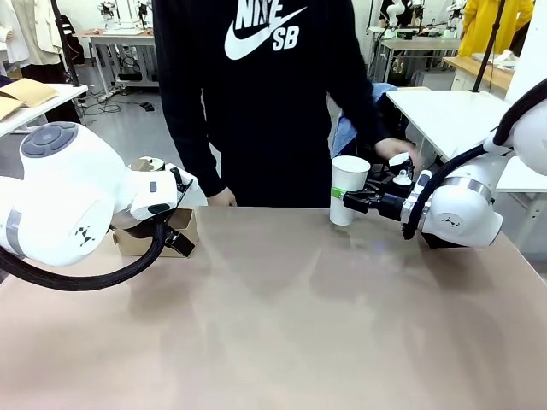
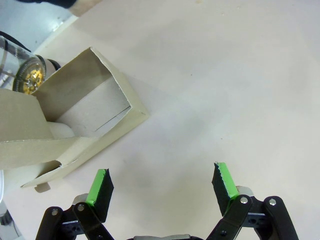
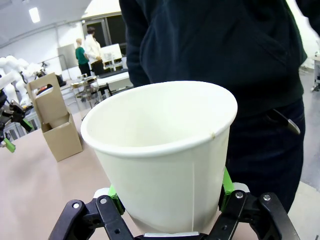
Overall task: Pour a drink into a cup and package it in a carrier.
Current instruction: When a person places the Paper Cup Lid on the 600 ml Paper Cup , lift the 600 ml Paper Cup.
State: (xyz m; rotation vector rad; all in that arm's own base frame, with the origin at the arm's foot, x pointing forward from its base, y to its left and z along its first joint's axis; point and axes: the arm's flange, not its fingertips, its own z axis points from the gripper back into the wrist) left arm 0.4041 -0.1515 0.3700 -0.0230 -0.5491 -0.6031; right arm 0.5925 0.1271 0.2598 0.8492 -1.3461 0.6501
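Note:
The tall white paper cup [image 1: 349, 186] stands near the table's far edge, right of centre. My right gripper [image 1: 352, 202] is shut on its side. In the right wrist view the cup [image 3: 165, 160] sits between the green pads [image 3: 226, 184], and its inside looks empty. The brown cardboard carrier [image 1: 152, 232] stands at the far left, partly behind my left arm. My left gripper [image 2: 162, 184] hangs open above the bare table, just beside the carrier [image 2: 85, 117]. A clear glass carafe [image 2: 20, 70] shows beyond the carrier. I cannot make out the drink in it.
A person in a black sweatshirt [image 1: 256, 94] stands at the far side, one hand [image 1: 224, 197] on the table edge, the other hand [image 1: 400, 154] above my right wrist. The table's [image 1: 282, 316] middle and near half are bare. White tables stand behind on the right.

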